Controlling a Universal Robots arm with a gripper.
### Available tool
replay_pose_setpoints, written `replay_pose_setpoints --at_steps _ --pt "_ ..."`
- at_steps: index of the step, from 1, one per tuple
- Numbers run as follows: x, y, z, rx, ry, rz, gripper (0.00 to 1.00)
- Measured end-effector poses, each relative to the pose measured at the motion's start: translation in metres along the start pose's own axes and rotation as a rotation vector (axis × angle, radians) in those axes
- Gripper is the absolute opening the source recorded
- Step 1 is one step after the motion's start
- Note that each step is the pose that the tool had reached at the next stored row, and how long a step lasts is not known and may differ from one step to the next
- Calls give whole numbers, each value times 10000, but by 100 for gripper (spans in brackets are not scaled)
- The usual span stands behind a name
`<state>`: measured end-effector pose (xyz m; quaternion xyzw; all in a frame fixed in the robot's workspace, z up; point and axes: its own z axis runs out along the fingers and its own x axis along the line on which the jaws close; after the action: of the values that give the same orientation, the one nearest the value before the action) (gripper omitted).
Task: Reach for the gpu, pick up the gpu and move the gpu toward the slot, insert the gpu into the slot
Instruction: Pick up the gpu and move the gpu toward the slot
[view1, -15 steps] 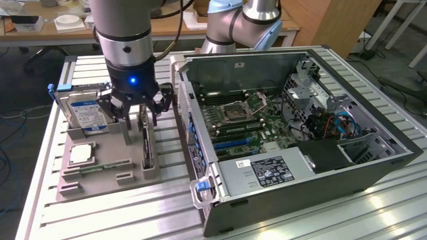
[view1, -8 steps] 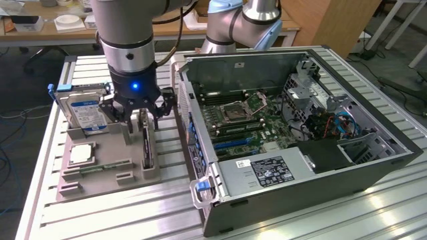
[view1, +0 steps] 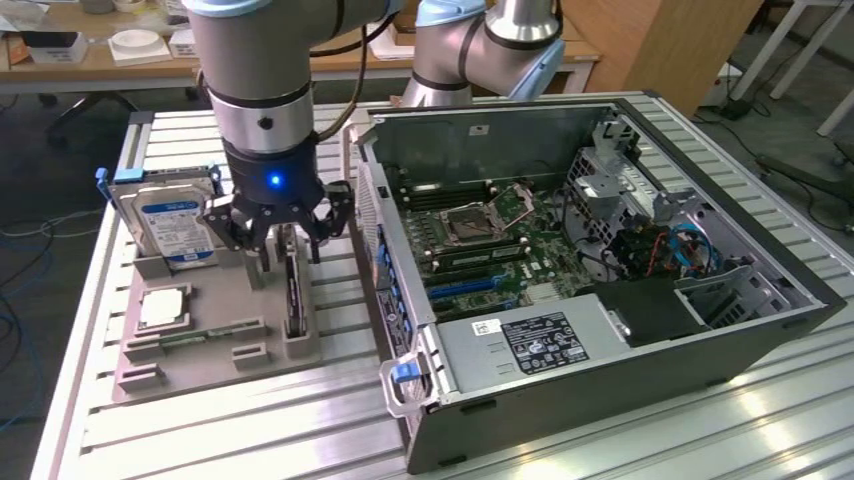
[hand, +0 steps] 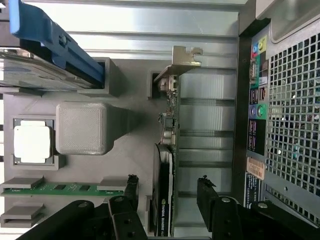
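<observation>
while gpu (view1: 295, 300) sits in holder (view1: 200, 378), gripper (view1: 288, 256) straddles it

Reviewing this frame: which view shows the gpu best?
The wrist view: the gpu stands on edge in the gray holder, its silver bracket visible, with the open gripper straddling it. The exterior view gives its dark upper edge, partly hidden by the gripper.

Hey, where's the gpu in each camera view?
Exterior view: gpu stands on edge in the gray holder, under the gripper.
Wrist view: gpu runs between the open jaws, beside the case.
Shared landmark: the square silver chip in the holder.
</observation>
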<state>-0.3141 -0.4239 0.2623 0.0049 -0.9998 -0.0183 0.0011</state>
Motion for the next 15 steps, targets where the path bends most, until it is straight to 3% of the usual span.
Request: replay_pose_setpoints --at_steps 15 --pt "2 -8 204 1 0 -3 59"
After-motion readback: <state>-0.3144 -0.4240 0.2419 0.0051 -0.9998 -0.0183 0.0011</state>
